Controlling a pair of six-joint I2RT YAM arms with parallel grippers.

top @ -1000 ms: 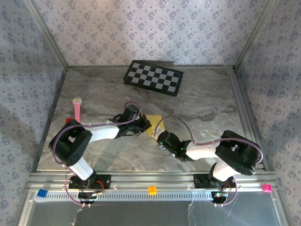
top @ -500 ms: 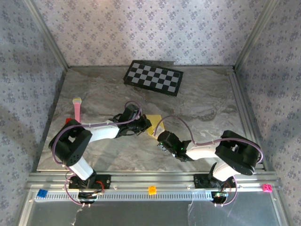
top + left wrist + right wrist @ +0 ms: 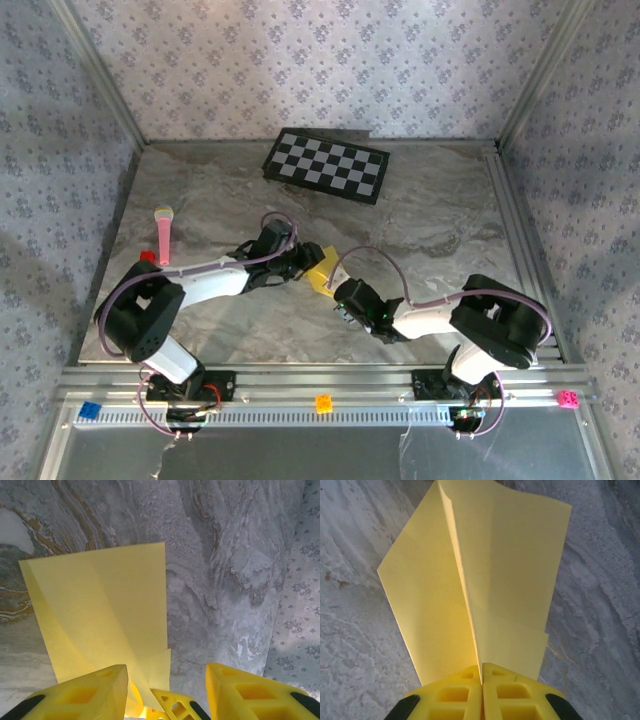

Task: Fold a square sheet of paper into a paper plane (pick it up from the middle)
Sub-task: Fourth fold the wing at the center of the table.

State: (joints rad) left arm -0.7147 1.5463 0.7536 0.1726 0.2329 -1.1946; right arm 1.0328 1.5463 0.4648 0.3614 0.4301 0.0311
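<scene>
A: Where is the square sheet of paper [image 3: 485,565]?
B: Six o'clock of the checkerboard [image 3: 326,165], pinched at its crease by the closed right gripper [image 3: 481,680]; left gripper [image 3: 167,682] parted, empty. Flimsy; best gripped along creases.

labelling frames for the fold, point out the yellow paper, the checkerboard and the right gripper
yellow paper [image 3: 510,555], right wrist view, on the flat right-hand flap
checkerboard [image 3: 327,166], top view, on the middle of the board
right gripper [image 3: 481,672], right wrist view, where the shut fingertips meet on the paper's crease
</scene>
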